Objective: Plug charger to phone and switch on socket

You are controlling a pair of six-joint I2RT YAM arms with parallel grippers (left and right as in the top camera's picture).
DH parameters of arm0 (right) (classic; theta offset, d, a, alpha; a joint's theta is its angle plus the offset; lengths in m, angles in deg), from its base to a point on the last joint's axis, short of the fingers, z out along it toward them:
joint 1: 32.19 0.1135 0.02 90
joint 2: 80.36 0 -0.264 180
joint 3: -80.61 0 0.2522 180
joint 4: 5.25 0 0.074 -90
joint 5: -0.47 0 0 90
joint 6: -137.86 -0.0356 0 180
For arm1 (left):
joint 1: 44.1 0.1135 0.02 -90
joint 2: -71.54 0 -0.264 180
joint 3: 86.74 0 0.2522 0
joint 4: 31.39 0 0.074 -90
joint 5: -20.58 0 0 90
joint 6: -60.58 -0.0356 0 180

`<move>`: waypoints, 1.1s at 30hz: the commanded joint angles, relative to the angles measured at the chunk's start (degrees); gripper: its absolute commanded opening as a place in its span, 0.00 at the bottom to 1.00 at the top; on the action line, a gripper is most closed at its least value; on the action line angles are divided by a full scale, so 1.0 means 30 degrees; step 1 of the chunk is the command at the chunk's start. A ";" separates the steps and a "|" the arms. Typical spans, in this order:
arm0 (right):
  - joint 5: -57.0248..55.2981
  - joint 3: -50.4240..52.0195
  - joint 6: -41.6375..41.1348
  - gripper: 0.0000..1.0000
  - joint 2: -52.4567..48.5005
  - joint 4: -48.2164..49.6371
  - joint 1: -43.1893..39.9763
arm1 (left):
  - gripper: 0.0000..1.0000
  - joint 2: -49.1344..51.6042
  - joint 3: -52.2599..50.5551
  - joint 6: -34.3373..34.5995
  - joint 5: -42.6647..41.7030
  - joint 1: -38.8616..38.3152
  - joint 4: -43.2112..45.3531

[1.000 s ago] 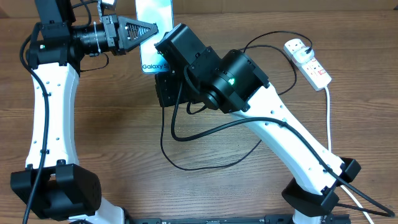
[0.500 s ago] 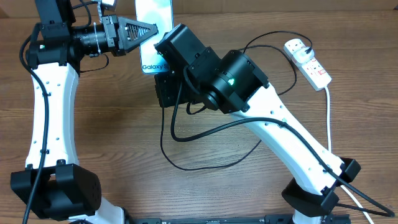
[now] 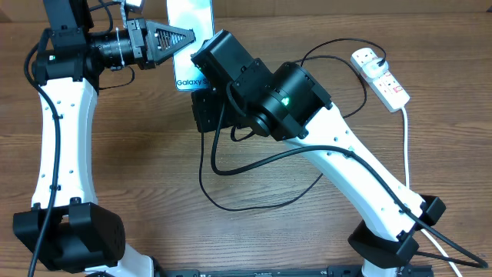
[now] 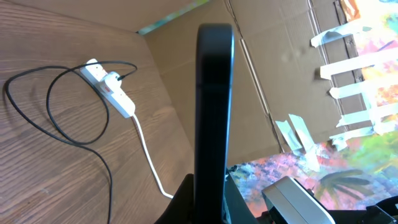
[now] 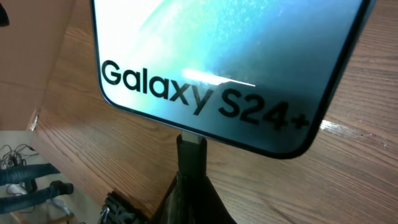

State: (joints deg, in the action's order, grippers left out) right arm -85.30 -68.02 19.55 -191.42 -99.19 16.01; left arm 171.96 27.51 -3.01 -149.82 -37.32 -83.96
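The phone [image 3: 190, 31] has a blue-cyan screen with "Galaxy S24" text and is held up at the back of the table. My left gripper [image 3: 187, 36] is shut on its side edge; in the left wrist view the phone [image 4: 213, 106] shows edge-on between the fingers. My right gripper [image 5: 191, 180] is shut on the charger's black connector tip [image 5: 191, 149], which touches the phone's bottom edge [image 5: 211, 74]. The black charger cable [image 3: 231, 173] loops over the table to the socket [image 3: 380, 75], a white power strip at the right rear, also in the left wrist view [image 4: 111, 88].
The socket's thick white cord [image 3: 406, 146] runs down the right side of the table. A cardboard wall [image 4: 273, 74] stands behind the table. The right arm [image 3: 338, 146] stretches diagonally across the table's middle.
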 commanded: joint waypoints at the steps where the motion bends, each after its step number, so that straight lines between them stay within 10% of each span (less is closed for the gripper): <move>1: -0.1188 -0.0073 -0.0044 0.04 0.0160 0.0386 -0.0131 | 0.04 -0.0124 0.0160 -0.0750 -0.0495 -0.0022 -0.0124; 33: -0.1974 -0.0073 -0.0058 0.04 0.0160 0.0437 -0.0131 | 0.04 -0.0124 0.0160 -0.0525 0.0000 0.0015 -0.0838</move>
State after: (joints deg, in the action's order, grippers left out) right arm -89.46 -68.04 19.55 -191.42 -97.47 15.84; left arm 171.96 27.51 -3.95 -149.50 -37.27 -87.04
